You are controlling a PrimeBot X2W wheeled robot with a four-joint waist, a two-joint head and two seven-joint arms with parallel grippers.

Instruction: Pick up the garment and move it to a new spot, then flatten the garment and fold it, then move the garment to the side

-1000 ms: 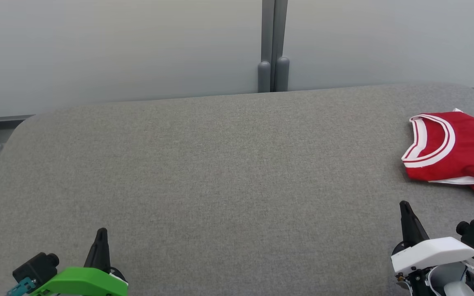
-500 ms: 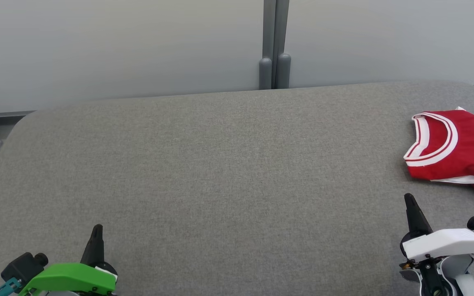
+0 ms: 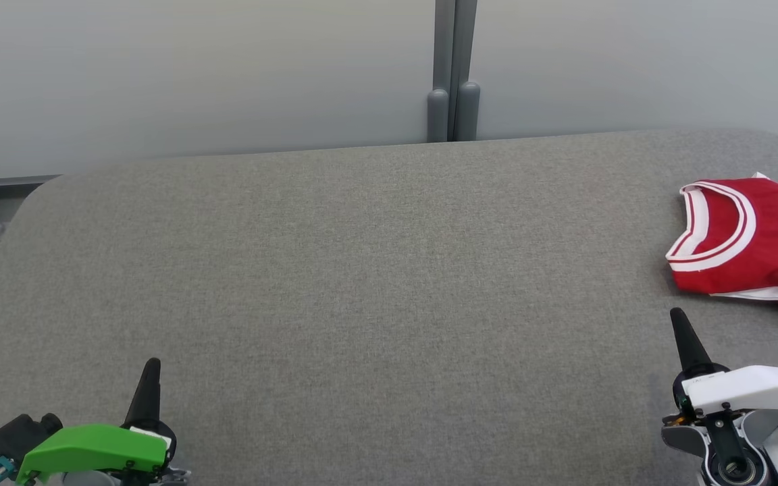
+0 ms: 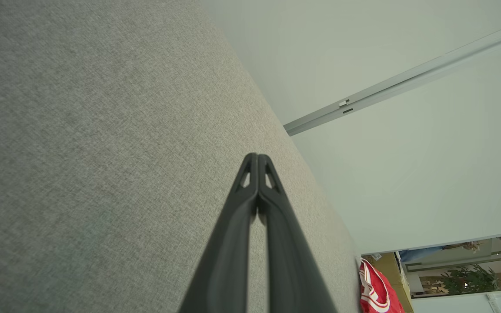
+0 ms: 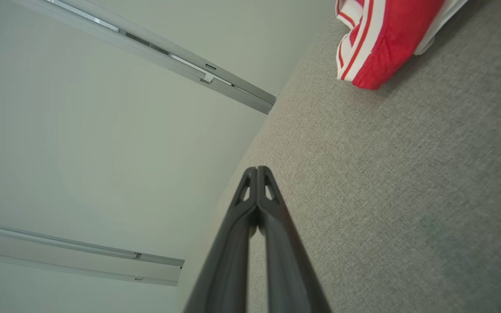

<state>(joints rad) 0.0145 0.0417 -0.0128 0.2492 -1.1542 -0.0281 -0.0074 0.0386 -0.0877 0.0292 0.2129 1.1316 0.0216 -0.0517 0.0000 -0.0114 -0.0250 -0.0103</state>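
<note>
we look down on a wide grey fabric-covered worktop point(image 3: 375, 270) with a pale panelled wall point(image 3: 193, 74) behind it. the garment, a red basketball jersey point(image 3: 747, 243) with white and red trim, lies at the worktop's far right edge, partly cut off by the frame. it lies as a compact bundle with its neckline facing left. a white-edged layer and a red flap poke out beneath it. we cannot tell whether it is neatly folded or only bunched.

the left gripper point(image 3: 151, 368), on a green wrist, sits low at the near left, well apart from the jersey. the right gripper point(image 3: 679, 320), on a white wrist, sits at the near right, near the jersey but not touching it. both have their fingers pressed together and hold nothing, as the wrist views also show.

we judge that this fits two stages: a jersey at the edge waiting to be carried to a new spot, or a jersey folded and set aside. the pictures do not settle which, so we name no next move.

a sliver of lettering shows at the jersey's cropped right side, and we cannot read it. no brand or label is legible.
</note>
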